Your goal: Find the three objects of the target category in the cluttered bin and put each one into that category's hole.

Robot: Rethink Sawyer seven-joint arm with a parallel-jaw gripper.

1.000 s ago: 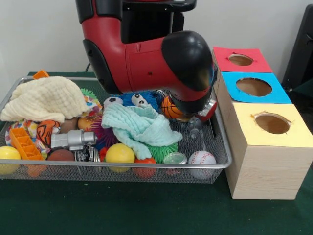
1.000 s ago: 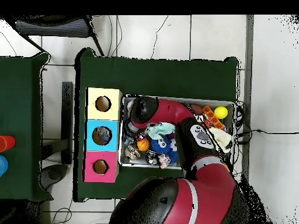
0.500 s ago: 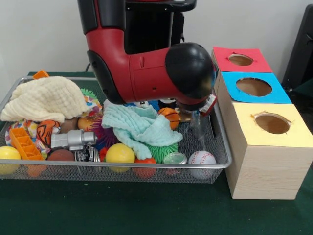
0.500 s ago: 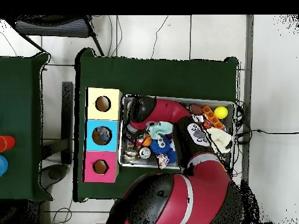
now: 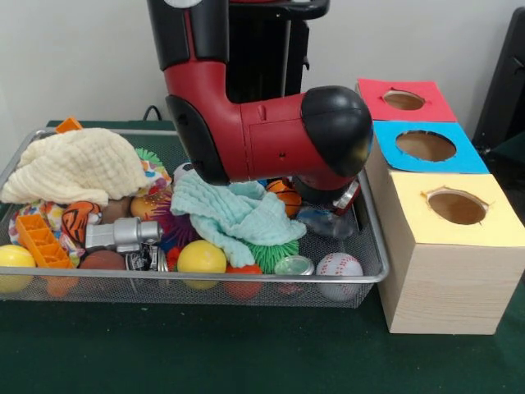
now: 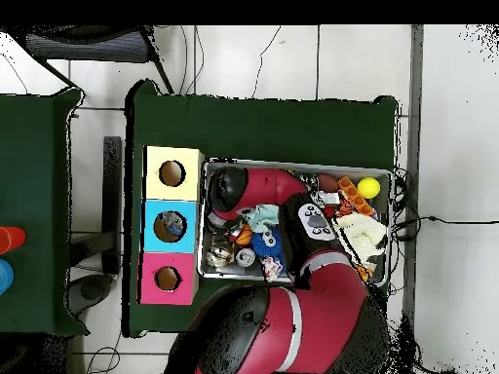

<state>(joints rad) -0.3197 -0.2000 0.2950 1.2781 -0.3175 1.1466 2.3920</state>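
We see the red and black arm [image 5: 271, 139] reaching low into the wire mesh bin [image 5: 369, 271], its black rounded end toward the right of the front view. The gripper [image 5: 340, 199] is mostly hidden beneath that end, with only a red and silver part showing near the bin's right wall, so we cannot tell whether it is open or closed, nor whether it has hold of anything.

The bin is crowded. A cream cloth [image 5: 78, 167] lies heaped at the upper left of it, and a pale green cloth [image 5: 234, 212] is draped across the middle, just under the arm. Along the front edge sit a yellow ball [image 5: 201, 257], a small baseball [image 5: 339, 265] and, at the left, an orange plastic block [image 5: 41, 240]. A small basketball [image 5: 284, 194] shows between the green cloth and the arm. A grey toy [image 5: 123, 234] lies left of the yellow ball.

To the right of the bin stands the wooden box [image 5: 443, 287] with three holes: the red hole [image 5: 404, 100] at the back, the blue hole [image 5: 425, 145] in the middle and the yellow hole [image 5: 456, 207] nearest the front. In the overhead view the arm [image 6: 283, 185] covers much of the bin [image 6: 208, 273].
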